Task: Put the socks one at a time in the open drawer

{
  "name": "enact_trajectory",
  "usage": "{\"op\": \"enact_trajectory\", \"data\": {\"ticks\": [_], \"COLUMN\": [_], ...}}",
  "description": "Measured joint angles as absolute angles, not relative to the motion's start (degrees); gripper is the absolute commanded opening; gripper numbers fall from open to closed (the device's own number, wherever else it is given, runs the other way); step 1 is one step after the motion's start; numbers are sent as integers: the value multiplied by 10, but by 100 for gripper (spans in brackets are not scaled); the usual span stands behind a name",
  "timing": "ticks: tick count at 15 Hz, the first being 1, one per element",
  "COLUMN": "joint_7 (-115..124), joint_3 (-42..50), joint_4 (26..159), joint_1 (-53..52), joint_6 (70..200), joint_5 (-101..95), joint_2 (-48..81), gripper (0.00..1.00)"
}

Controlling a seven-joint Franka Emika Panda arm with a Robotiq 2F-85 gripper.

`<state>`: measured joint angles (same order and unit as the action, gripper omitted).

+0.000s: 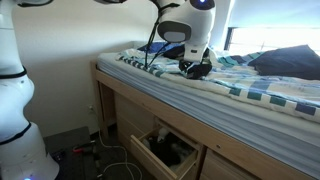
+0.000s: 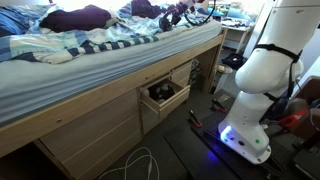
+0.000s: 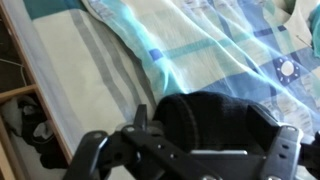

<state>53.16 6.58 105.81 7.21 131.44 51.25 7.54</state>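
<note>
Here the gripper (image 3: 188,150) hovers with jaws spread wide, straddling a black sock (image 3: 205,112) on the striped bedding (image 3: 200,50), apparently poised to grasp it. The drawer (image 1: 150,160) below stands open, already holding other socks (image 1: 170,150).

Both exterior views sit high and well back from the drawer (image 1: 150,158) (image 2: 167,104), facing it from opposite ends. The wrist view looks down from close above, with the drawer (image 3: 12,115) at its left edge.

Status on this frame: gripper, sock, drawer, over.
Gripper open over black sock on striped bedding, not gripped. Drawer open, dark items inside. Nothing seen blocking.
</note>
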Motion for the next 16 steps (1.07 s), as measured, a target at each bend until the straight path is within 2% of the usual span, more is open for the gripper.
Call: {"op": "enact_trajectory", "data": {"ticks": [3, 4, 6, 14, 15, 16], "joint_7": [533, 533, 533, 533, 533, 534], "joint_3": [66, 66, 66, 65, 65, 65], "joint_4": [1030, 1023, 1009, 998, 1005, 1015], "joint_1": [72, 71, 70, 67, 66, 64], "joint_6": [1340, 1346, 1351, 1365, 1365, 1364], "joint_5": [512, 512, 512, 511, 509, 505], "joint_2": [108, 118, 136, 138, 131, 121], "gripper": [100, 75, 66, 7, 4, 5]}}
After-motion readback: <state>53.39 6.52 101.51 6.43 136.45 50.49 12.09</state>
